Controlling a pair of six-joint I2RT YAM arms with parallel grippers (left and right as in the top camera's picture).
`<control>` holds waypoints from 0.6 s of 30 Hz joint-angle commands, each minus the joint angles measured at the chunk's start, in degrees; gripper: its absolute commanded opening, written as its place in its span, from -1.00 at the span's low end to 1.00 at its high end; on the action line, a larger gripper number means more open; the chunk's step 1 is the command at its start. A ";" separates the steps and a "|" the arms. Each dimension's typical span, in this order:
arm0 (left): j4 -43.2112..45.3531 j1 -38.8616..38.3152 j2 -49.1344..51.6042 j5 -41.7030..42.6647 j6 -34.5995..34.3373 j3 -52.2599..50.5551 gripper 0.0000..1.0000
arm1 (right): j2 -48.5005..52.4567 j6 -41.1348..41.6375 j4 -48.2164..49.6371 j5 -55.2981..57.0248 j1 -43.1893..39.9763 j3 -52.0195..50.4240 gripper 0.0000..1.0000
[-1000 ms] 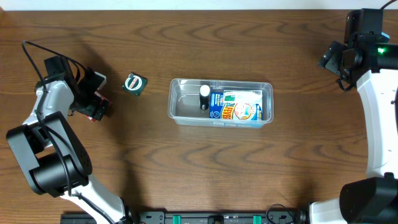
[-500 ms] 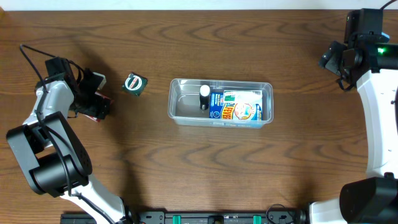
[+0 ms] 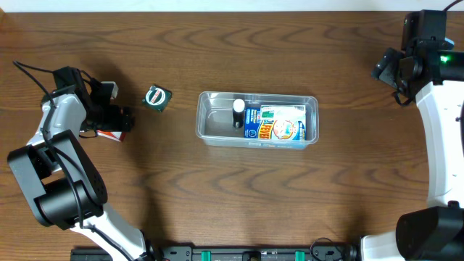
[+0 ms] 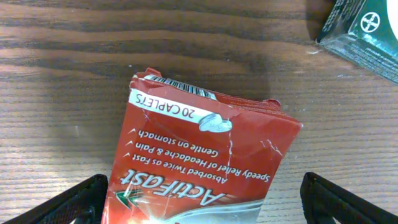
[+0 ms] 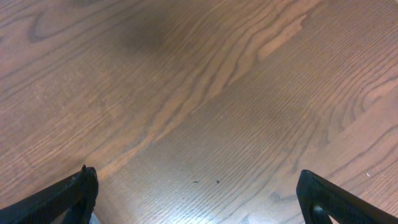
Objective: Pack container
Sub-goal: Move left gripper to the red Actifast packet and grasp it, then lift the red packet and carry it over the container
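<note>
— How much of the red ActiFast box (image 4: 199, 155) shows?

— Only its far end. In the left wrist view the near part runs off the bottom edge, and from overhead the left gripper (image 4: 202, 208) covers all but a red sliver. The box is creased and lies flat between the jaws, which stand wide, one finger (image 4: 81, 202) close beside its edge and the other clear of it. I can't tell if either touches.

— Anything ahead of those jaws?

— A dark green carton (image 4: 364, 28), off to one side beyond the box and cut by the frame corner. Its printing is too partial to read.

— And the container (image 3: 210, 123)?

— Mid-table, well apart from both pairs of jaws, between them. It holds a white-capped bottle (image 3: 238, 109) and a blue-and-white package (image 3: 279, 123) whose label is too small to read.

— The right gripper (image 5: 199, 199)?

— Jaws wide, with only bare wooden table (image 5: 199, 93) between them. Only its fingertips show.
</note>
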 commanded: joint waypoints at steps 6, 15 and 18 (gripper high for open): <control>-0.28 0.24 0.66 -0.83 -1.51 0.11 0.53 | 0.24 -0.22 -0.09 0.59 -0.55 0.02 0.98; -0.02 -0.17 0.66 -4.76 -1.51 0.07 0.32 | 0.24 -0.22 -0.09 0.59 -0.55 0.02 0.99; 0.70 -1.05 0.66 -7.23 -1.29 0.07 0.33 | 0.24 -0.22 -0.09 0.59 -0.55 0.02 0.99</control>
